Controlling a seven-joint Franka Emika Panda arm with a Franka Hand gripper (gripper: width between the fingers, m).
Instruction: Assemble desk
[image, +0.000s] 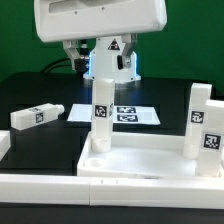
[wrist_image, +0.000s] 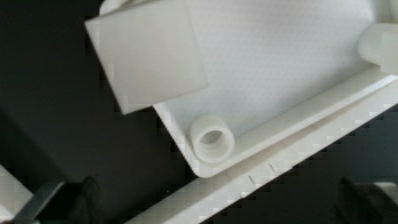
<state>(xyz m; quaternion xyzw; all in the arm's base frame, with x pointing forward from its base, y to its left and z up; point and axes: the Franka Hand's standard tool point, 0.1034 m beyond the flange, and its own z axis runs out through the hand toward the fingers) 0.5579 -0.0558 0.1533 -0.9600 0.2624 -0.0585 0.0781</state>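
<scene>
The desk panel (image: 140, 160) lies flat at the near edge of the black table (image: 30, 90), its raised rim up. Three legs stand on it: one (image: 101, 112) near the panel's 10 o'clock corner, and one near each of its two right corners. A fourth leg (image: 37, 116) lies loose on its side on the table, at about 9 o'clock from the panel and well apart from it. Behind the panel, at 12 o'clock, lies the marker board (image: 125, 114), and past it the robot's white base (image: 108, 60).

In the wrist view the panel (wrist_image: 267, 80) fills the upper right of the picture, with a round socket (wrist_image: 214, 140) in its corner still empty. The gripper's (wrist_image: 214, 200) dark fingertips (wrist_image: 50, 198) show only at the edge of that picture, spread wide with nothing between them.

The parts look like hard, smooth plastic: probably light, stiff and somewhat slippery. The loose leg would likely be best taken across its flat sides near the middle. The standing legs may tip if knocked.

The table is dark, matte and level. The backdrop is green (image: 190, 40).
</scene>
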